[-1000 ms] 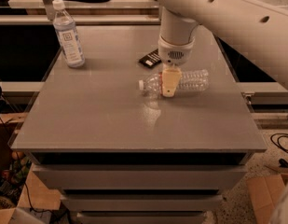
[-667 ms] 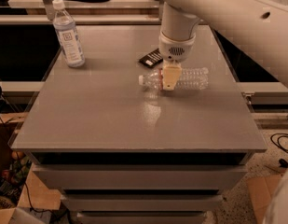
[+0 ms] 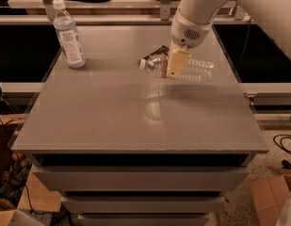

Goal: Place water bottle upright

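Note:
The water bottle (image 3: 198,70), clear and ribbed with a white cap pointing left, lies sideways in my gripper (image 3: 176,64). It hangs a little above the grey table (image 3: 135,121), right of centre towards the back, with its shadow on the surface below. The gripper comes down from above on the white arm (image 3: 194,13). Its yellowish fingers (image 3: 177,60) are shut across the bottle near the shoulder, just right of the reddish band.
A smoother bottle with a white and light-blue label (image 3: 69,34) stands upright at the back left. A small dark packet (image 3: 155,53) lies just behind the held bottle. Cardboard boxes and cables lie on the floor around the table.
The gripper has risen with the water bottle in it, lifting it off the table. The bottle stays roughly horizontal.

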`<state>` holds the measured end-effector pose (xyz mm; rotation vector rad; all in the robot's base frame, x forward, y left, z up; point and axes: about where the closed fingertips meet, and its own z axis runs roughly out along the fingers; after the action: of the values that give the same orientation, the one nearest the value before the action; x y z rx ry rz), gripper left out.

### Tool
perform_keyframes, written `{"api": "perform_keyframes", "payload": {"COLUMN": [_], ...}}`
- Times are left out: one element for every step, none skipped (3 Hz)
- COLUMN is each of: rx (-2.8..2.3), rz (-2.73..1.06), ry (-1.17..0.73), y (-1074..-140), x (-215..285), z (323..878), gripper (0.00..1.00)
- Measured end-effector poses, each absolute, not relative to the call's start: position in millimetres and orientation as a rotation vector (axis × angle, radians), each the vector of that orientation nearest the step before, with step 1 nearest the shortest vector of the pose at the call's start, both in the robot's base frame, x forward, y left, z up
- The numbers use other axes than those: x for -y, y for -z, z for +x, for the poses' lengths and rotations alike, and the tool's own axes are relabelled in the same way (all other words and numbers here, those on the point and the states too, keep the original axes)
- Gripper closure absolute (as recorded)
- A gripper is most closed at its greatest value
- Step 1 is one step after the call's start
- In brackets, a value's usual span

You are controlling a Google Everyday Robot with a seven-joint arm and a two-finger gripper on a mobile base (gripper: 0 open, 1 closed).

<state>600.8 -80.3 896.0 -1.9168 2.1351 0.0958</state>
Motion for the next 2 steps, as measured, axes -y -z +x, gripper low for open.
{"api": "perform_keyframes", "payload": {"rx": [-2.012,-1.887], "rz": [-1.761,-1.589], "ry": [-0.306,-0.515], "y": [-927.3,-947.7], "x": [78.2,74.7], "z": [601.6,593.9], "gripper": [1.00,1.00]}}
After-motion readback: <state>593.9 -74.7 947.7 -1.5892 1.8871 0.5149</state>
